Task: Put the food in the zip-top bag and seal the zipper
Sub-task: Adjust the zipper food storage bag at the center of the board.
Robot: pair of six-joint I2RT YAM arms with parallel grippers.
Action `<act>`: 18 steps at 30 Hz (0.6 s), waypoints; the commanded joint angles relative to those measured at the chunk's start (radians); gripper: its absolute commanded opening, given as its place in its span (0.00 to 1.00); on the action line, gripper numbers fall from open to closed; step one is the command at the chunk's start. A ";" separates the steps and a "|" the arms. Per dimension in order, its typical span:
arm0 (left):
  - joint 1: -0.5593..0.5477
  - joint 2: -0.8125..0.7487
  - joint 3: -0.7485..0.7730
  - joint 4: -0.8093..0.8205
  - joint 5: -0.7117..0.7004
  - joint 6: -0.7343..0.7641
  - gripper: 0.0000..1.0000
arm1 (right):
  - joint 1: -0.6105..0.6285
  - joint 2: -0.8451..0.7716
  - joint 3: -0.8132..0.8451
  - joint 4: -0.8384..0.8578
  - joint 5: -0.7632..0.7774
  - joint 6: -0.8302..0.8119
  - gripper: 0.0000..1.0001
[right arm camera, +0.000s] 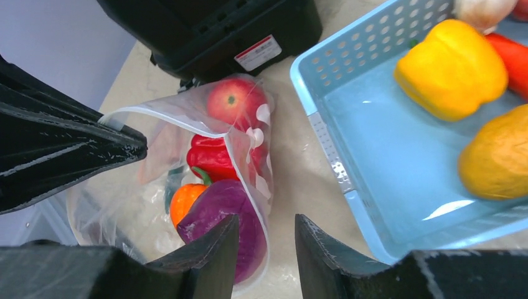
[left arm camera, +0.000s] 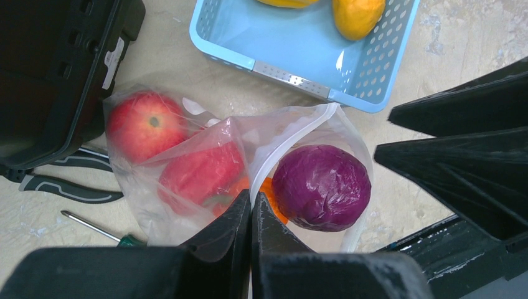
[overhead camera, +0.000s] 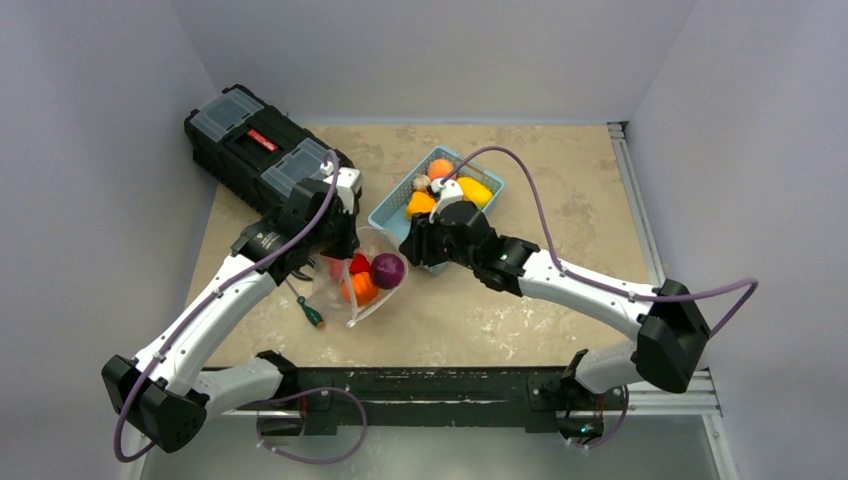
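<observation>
The clear zip-top bag lies open between the arms, holding a purple cabbage, a red apple, a red pepper and an orange piece. Its zipper strip curves open around the cabbage. My left gripper is shut on the bag's mouth edge and holds it up. My right gripper is open and empty, just above the cabbage at the bag's mouth. More food lies in the blue basket: a yellow pepper, an orange fruit and a red piece.
A black toolbox stands at the back left, close to the bag. A green-handled screwdriver and pliers lie beside the bag on the left. The basket sits right behind the bag. Walls close in on both sides.
</observation>
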 commanded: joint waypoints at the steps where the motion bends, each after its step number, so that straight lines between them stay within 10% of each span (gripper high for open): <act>1: 0.008 -0.008 -0.001 0.048 0.012 -0.011 0.00 | -0.007 0.061 0.060 0.084 -0.083 -0.028 0.38; 6: 0.008 -0.009 -0.002 0.048 0.013 -0.008 0.00 | -0.007 0.125 0.079 0.122 -0.094 -0.037 0.28; 10: 0.008 -0.009 -0.002 0.049 0.014 -0.005 0.00 | -0.005 0.135 0.162 0.022 -0.060 -0.030 0.00; 18: 0.008 -0.051 0.100 -0.114 0.140 -0.199 0.00 | -0.013 0.225 0.639 -0.382 -0.210 0.111 0.00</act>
